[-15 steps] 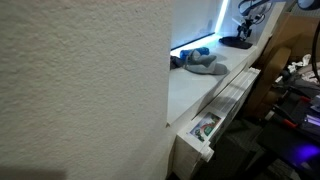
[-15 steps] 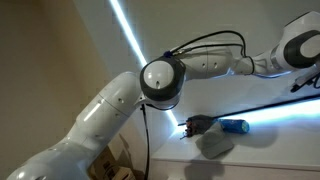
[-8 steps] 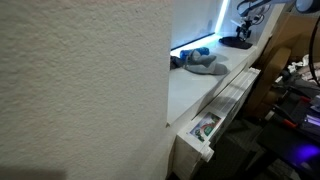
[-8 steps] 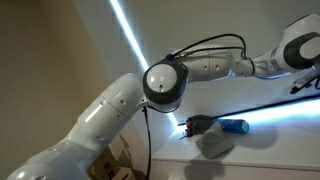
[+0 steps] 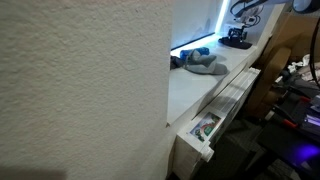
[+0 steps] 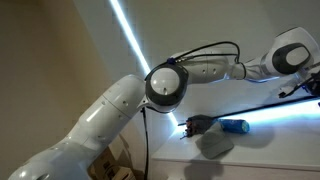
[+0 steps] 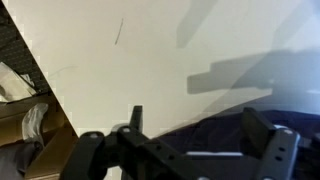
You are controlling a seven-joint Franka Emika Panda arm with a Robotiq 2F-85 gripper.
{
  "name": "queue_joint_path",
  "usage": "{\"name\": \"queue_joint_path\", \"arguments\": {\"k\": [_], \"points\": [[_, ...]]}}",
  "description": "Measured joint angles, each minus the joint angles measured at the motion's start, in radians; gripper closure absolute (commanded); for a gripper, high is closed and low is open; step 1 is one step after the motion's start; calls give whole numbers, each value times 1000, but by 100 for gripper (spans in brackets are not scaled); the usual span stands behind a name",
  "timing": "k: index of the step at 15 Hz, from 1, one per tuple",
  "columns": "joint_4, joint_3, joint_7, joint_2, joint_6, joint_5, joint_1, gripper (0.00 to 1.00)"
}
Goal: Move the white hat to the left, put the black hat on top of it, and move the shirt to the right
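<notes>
The white hat [image 5: 209, 67] lies on the white table, a soft grey-looking lump; it also shows in the other exterior view as the white hat [image 6: 215, 143]. A bright blue bundle [image 5: 200, 51], apparently the shirt, lies right behind it with a dark piece at one end, also seen as the blue bundle [image 6: 233, 126]. The black hat [image 5: 238, 44] sits farther back on the table. My gripper [image 5: 237, 37] hangs just over it. In the wrist view the gripper [image 7: 193, 116] is open, its fingers either side of the black hat [image 7: 200, 138].
A textured wall [image 5: 80, 80] fills the near half of an exterior view. The white table [image 5: 195, 90] has a radiator [image 5: 205, 128] below its front edge. Dark equipment [image 5: 295, 95] stands beside the table. My arm [image 6: 160, 85] spans the other exterior view.
The gripper has come down over the black hat at the far end of the table. The white hat and the blue bundle have not moved.
</notes>
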Motion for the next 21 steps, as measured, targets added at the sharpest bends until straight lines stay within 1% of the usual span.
{"name": "queue_joint_path", "arguments": {"k": [2,3,4,6,8,10,12,14,15,17,18,19,21], "points": [[0,0,-3,0,-1,-1,3,0],[-1,-4,24,0,16,-1,4,0],[-4,-8,67,0,59,1,5,0],[-29,-19,142,0,194,1,14,0],[-80,-42,221,-1,354,0,40,0],[-148,-91,323,0,507,-4,89,0],[-214,-167,454,1,609,-10,150,0],[-262,-249,574,2,641,-10,208,0],[-272,-267,599,2,642,-10,223,0],[-277,-277,611,2,644,-10,229,0],[-277,-278,611,2,644,-10,229,0],[-277,-263,597,-1,644,0,221,0],[-273,-183,525,-19,647,70,162,0]]}}
